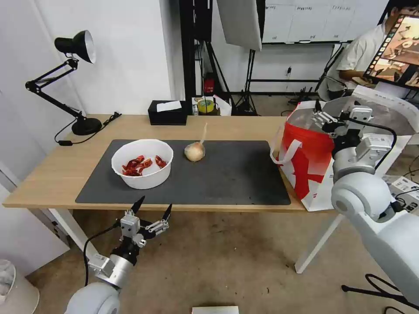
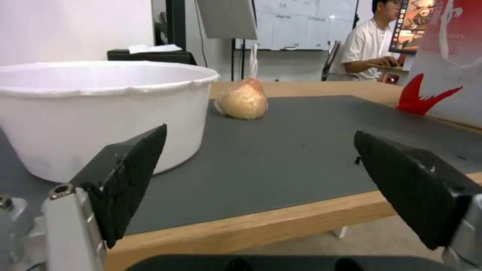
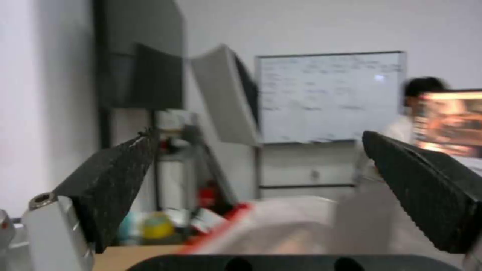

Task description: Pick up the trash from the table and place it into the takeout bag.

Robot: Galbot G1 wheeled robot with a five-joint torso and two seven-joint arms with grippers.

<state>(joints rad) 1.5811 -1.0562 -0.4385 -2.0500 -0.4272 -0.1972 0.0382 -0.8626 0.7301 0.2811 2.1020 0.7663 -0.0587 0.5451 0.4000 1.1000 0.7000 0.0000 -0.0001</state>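
Note:
On the dark grey mat (image 1: pixel 235 174) of the table (image 1: pixel 56 170) stands a white round bowl (image 1: pixel 142 163) of red crayfish shells, with a small knotted clear bag (image 1: pixel 194 151) to its right. The white and red takeout bag (image 1: pixel 310 157) stands at the table's right end. My left gripper (image 1: pixel 152 208) hangs open just above and in front of the table's front edge, near the bowl (image 2: pixel 100 113) and facing the knotted bag (image 2: pixel 243 101). My right gripper (image 1: pixel 317 112) is open and empty above the takeout bag's mouth (image 3: pixel 281 226).
A black tissue box (image 1: pixel 167 112) sits at the table's back edge, with a tape roll beyond it. A black desk lamp (image 1: pixel 74 78) stands at the back left. A person sits at a screen behind the bag. Bare floor lies in front of the table.

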